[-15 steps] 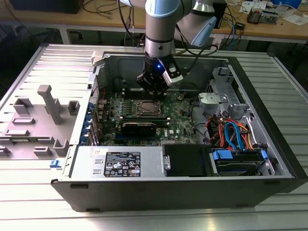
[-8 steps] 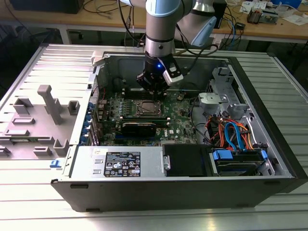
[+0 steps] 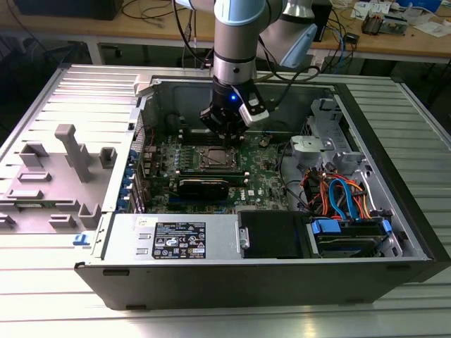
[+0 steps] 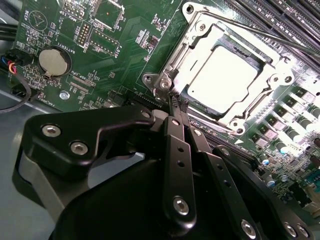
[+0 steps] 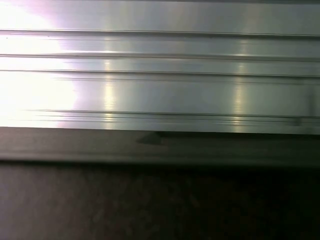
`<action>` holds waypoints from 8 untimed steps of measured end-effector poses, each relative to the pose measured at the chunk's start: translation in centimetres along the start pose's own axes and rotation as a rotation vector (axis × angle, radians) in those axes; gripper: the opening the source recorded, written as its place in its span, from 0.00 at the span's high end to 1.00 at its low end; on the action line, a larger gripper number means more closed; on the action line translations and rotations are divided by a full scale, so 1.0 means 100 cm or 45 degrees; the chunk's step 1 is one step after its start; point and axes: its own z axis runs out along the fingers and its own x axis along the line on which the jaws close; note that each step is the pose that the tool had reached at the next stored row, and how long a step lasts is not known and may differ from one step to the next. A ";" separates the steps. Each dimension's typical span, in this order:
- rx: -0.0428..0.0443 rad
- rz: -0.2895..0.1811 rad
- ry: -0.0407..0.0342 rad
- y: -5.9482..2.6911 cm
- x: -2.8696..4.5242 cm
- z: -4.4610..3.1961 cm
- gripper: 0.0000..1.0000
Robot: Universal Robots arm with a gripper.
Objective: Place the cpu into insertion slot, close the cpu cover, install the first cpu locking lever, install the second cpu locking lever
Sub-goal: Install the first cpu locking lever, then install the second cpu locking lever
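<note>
The arm (image 3: 236, 42) reaches straight down from above. Its gripper (image 4: 177, 102) points downward, the two black fingers (image 4: 179, 165) pressed together at their tips.

cpu (image 4: 226, 80) seated in insertion slot (image 4: 192, 97), cpu cover (image 4: 197, 37) prob. down

cpu (image 4: 226, 80) in insertion slot (image 4: 192, 92) | cpu cover (image 4: 197, 37) on it | end effector (image 4: 177, 102) beside

Printed sticker (image 3: 180, 239) on the metal housing (image 3: 127, 236), well apart from the gripper (image 4: 173, 101) jaws: print too small to read. White lettering on the motherboard (image 4: 125, 75) beyond the jaws, near the coin cell (image 4: 51, 61): illegible.
</note>
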 end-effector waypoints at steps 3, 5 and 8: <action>0.000 0.000 0.0001 0.0000 0.0000 0.0000 0.89; 0.000 0.000 0.0003 0.0000 0.0000 0.0000 0.89; 0.000 0.000 0.0003 0.0000 0.0000 0.0000 0.89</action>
